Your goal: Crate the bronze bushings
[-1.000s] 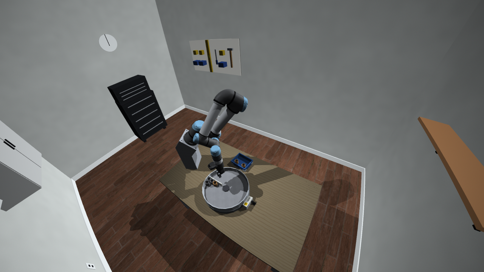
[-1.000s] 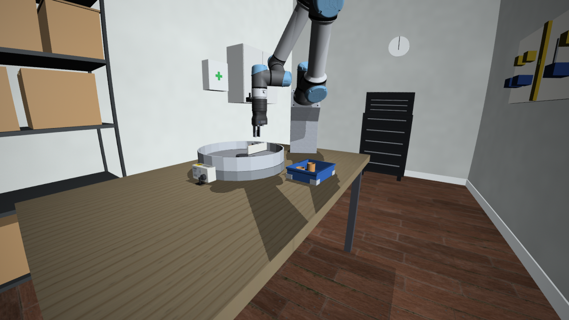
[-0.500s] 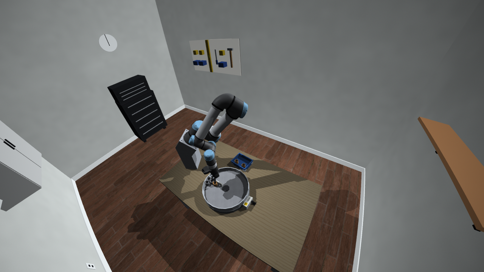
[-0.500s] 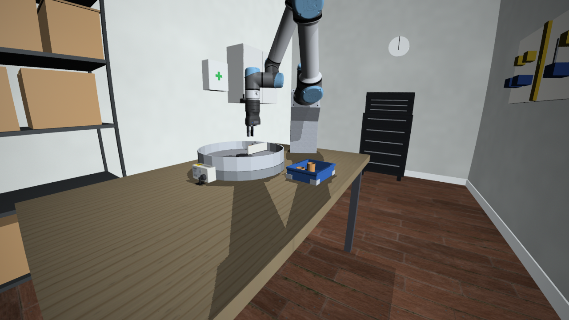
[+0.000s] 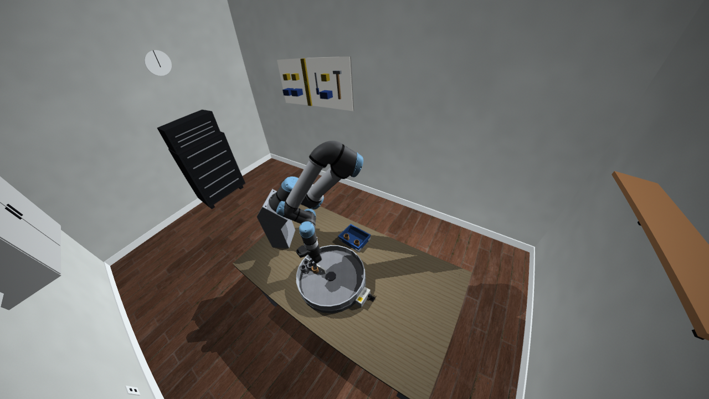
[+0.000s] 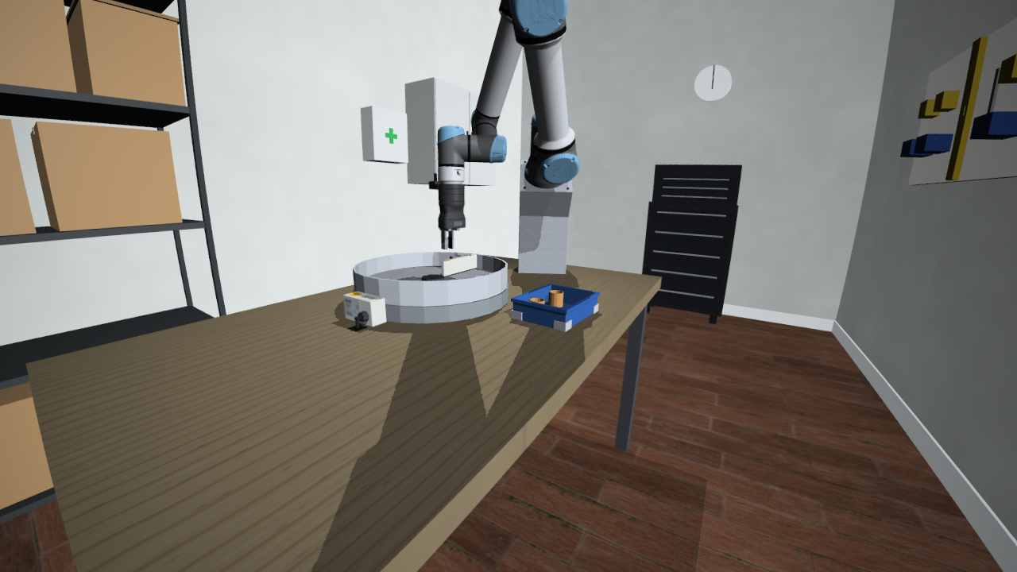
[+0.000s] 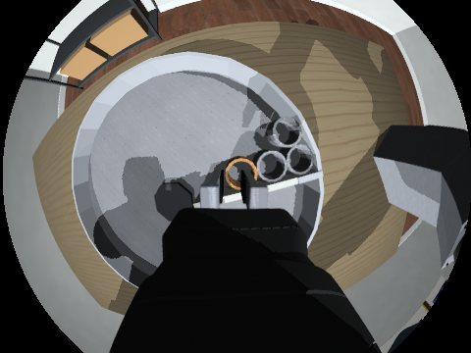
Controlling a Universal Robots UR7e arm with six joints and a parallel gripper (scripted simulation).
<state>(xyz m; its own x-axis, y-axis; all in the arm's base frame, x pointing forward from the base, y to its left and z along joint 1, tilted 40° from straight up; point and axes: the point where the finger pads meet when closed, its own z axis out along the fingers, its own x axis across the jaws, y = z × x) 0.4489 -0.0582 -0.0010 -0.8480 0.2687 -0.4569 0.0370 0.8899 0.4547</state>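
The round grey turning table (image 5: 328, 304) (image 6: 427, 297) (image 7: 98, 137) stands on the wooden bench. One bronze bushing (image 5: 317, 270) (image 7: 238, 165) stands upright on it against a white fence bar (image 7: 290, 183) (image 6: 459, 264). Three steel bushings (image 7: 274, 165) (image 7: 300, 160) (image 7: 283, 132) (image 5: 307, 268) stand beside it. My gripper (image 5: 312, 264) (image 6: 446, 244) (image 7: 232, 180) hangs straight over the bronze bushing, just above the table's rim. Its fingers are partly open with nothing between them. The blue crate (image 5: 363, 243) (image 6: 546, 313) holds two bronze bushings (image 6: 555, 295) (image 5: 347, 238).
A small white control box (image 6: 363, 308) (image 5: 362, 297) sits against the turning table's rim. The robot's grey pedestal (image 5: 275, 225) (image 6: 543, 231) stands behind the table. A dark hub (image 5: 330, 276) marks the table's centre. Shelves with cardboard boxes (image 6: 99, 170) stand to the left.
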